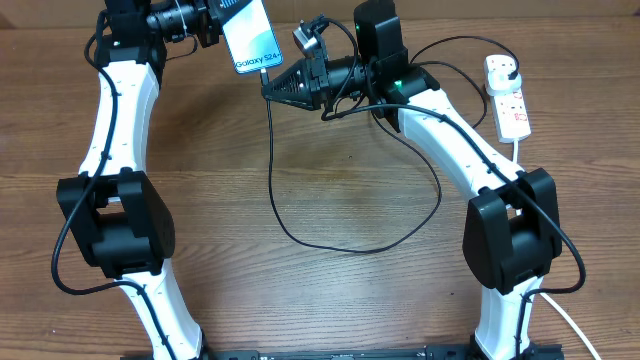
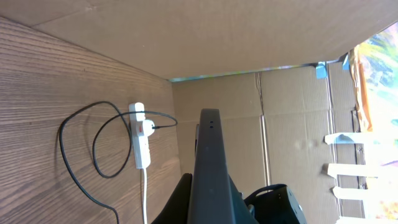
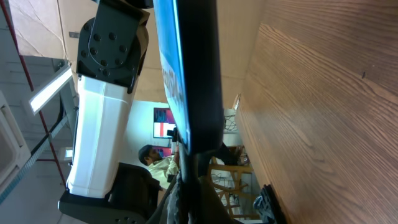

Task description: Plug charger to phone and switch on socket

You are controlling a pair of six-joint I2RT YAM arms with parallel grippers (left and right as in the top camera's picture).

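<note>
Tabletop (image 1: 350, 180); phone (image 1: 250, 35) (aloft) in left jaws

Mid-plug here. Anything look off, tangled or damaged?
Nothing stands out. The left gripper holds the phone in the air, the right gripper pinches the charger at its lower edge, and the slack lies in a loose loop toward the socket. Whether the tip is seated is hidden.

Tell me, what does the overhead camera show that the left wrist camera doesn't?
Only overhead: the lit screen of the phone, with the right gripper at its lower end. Only left wrist: the phone's thin dark edge and cardboard walls rising behind. Both: the white socket strip and the black charger looped on the wooden table.
</note>
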